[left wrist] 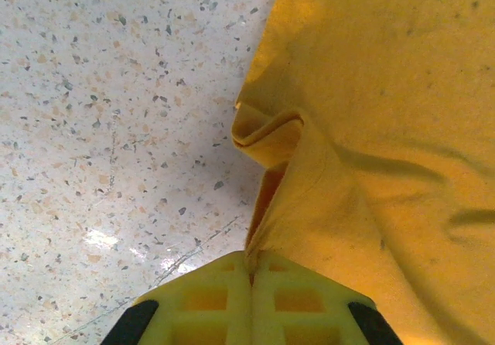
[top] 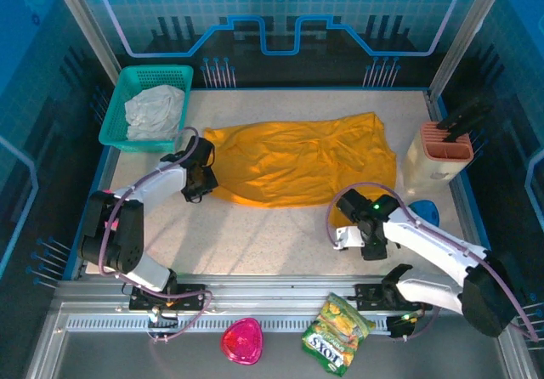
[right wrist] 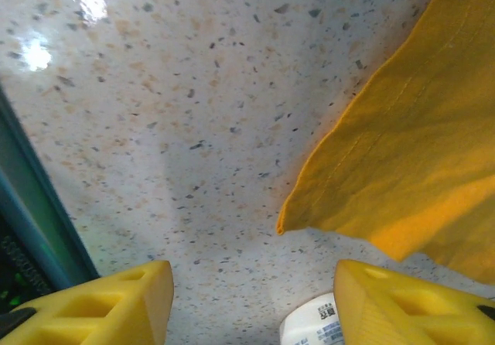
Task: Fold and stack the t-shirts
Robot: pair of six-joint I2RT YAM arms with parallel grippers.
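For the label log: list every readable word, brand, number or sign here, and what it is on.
"LOXS", as best it reads: tilted white letters on the green snack bag.
Blue print on the white container: too small to read.
No print on the mustard t-shirt.

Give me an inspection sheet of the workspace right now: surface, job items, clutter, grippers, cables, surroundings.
Surface: speckled table, nothing spilled seen.
Job's things: one mustard-orange t-shirt, spread out and wrinkled, not yet folded.
Clutter: green basket at back left holding a white cloth; beige block at the right; pink dish and snack bag on the front ledge.
Grippers: left gripper shut on the t-shirt's edge; right gripper open above bare table beside a shirt corner.
Cables: cables loop along both arms, no snag seen.
Surroundings: blue enclosure panels; nothing else seen.
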